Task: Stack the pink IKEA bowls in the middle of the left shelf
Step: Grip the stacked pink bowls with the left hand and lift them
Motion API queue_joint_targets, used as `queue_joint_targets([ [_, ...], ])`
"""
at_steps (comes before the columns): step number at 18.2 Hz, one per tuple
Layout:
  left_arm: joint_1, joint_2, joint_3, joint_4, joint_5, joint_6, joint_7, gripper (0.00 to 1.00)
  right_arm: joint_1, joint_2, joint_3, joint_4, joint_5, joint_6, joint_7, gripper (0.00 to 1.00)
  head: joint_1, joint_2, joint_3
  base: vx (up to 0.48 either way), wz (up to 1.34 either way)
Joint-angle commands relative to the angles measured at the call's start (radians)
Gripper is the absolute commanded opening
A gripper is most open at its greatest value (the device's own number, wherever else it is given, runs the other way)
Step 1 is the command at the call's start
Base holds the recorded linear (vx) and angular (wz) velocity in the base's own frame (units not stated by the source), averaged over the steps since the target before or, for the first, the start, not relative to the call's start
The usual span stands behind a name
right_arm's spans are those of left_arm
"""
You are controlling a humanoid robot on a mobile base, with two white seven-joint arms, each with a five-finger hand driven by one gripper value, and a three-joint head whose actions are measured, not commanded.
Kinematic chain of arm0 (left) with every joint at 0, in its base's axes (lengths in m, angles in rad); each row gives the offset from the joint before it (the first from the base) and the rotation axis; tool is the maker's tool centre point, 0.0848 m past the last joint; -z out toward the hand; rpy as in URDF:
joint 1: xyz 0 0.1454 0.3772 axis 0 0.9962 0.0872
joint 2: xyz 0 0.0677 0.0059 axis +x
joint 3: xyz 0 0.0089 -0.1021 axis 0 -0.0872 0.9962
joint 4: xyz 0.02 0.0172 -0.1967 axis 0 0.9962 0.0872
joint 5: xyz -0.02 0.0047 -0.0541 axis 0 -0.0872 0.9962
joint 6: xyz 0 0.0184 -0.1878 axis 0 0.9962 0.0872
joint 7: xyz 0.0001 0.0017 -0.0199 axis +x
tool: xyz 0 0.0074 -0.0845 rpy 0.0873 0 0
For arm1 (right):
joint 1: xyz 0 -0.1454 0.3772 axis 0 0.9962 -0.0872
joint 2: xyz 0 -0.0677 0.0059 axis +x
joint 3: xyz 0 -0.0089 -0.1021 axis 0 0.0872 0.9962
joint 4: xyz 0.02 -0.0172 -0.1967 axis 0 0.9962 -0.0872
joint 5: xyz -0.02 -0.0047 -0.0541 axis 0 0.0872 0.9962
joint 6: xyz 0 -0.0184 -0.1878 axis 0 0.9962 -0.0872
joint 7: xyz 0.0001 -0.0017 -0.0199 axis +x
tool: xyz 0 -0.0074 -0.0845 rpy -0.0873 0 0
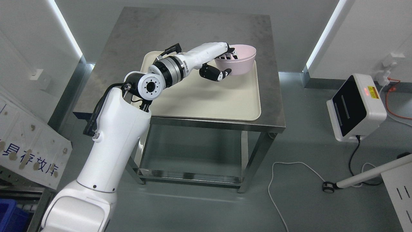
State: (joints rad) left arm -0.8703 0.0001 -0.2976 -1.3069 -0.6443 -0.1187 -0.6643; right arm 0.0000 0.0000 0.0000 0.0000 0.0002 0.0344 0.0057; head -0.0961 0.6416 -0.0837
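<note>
A pink bowl is above the far right corner of a cream tray on a steel table. My left arm reaches across the tray from the lower left. My left hand grips the bowl's near-left rim: fingers hook inside the bowl and the black thumb presses on the outer wall. The bowl is held up above the tray. No second bowl and no shelf shelf level show. My right arm is out of view.
A white device with a black screen stands on the floor at the right, with cables trailing. A white panel with characters leans at the left. A blue crate sits at the lower left.
</note>
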Motion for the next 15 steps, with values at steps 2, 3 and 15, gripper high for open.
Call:
queue_joint_targets([
  [2,0.135,0.017,0.159,-0.225,0.003,-0.16,-0.006,0.02,0.029,-0.017,-0.011,-0.034,0.0,-0.001,0.0,1.0,0.0,0.0,0.0,0.0,0.0],
  [3,0.167,0.017,0.198,-0.25,0.003,-0.192,-0.009,0.02,0.029,-0.017,-0.011,-0.034,0.0,-0.001,0.0,1.0,0.0,0.0,0.0,0.0,0.0],
  [15,0.298,0.017,0.33,-0.314,0.066,-0.421,-0.041,0.02,0.029,-0.017,-0.011,-0.034,0.0,0.001,0.0,1.0,0.0,0.0,0.0,0.0,0.0],
])
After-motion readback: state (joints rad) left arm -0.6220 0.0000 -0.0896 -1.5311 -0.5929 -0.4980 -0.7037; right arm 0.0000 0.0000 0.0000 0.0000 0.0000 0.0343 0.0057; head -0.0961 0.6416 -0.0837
